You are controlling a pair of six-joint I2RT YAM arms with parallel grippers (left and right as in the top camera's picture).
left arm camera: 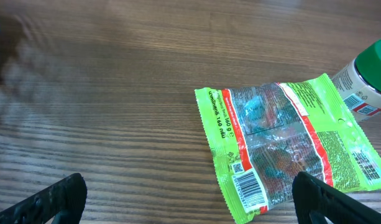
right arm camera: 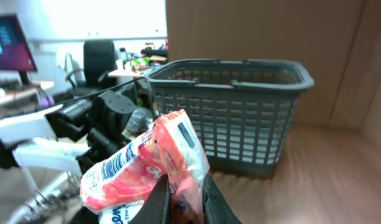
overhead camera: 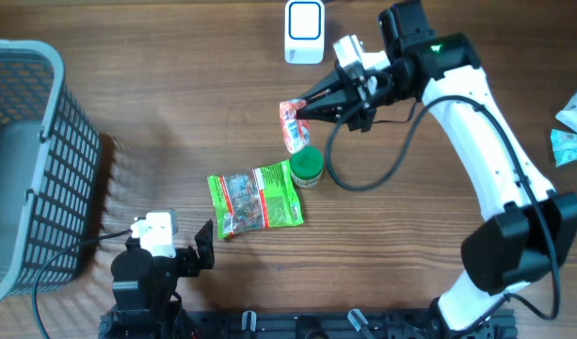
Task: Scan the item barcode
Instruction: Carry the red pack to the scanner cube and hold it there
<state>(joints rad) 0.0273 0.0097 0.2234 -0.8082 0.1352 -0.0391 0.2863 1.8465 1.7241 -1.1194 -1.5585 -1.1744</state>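
A red and white snack packet (overhead camera: 293, 127) hangs above the table, and my right gripper (overhead camera: 304, 110) is shut on its edge. It is just below and in front of the white barcode scanner (overhead camera: 304, 30) at the back edge. In the right wrist view the packet (right arm camera: 146, 163) fills the space above the shut gripper (right arm camera: 184, 200). A green snack packet (overhead camera: 256, 200) lies flat mid-table, its barcode (left arm camera: 248, 186) facing up. My left gripper (left arm camera: 190, 199) stands open and empty low over the wood, just short of that packet's near end.
A green-capped bottle (overhead camera: 306, 167) stands beside the green packet, under the held item. A grey mesh basket (overhead camera: 29, 160) stands at the far left. Pale blue packets (overhead camera: 575, 127) lie at the right edge.
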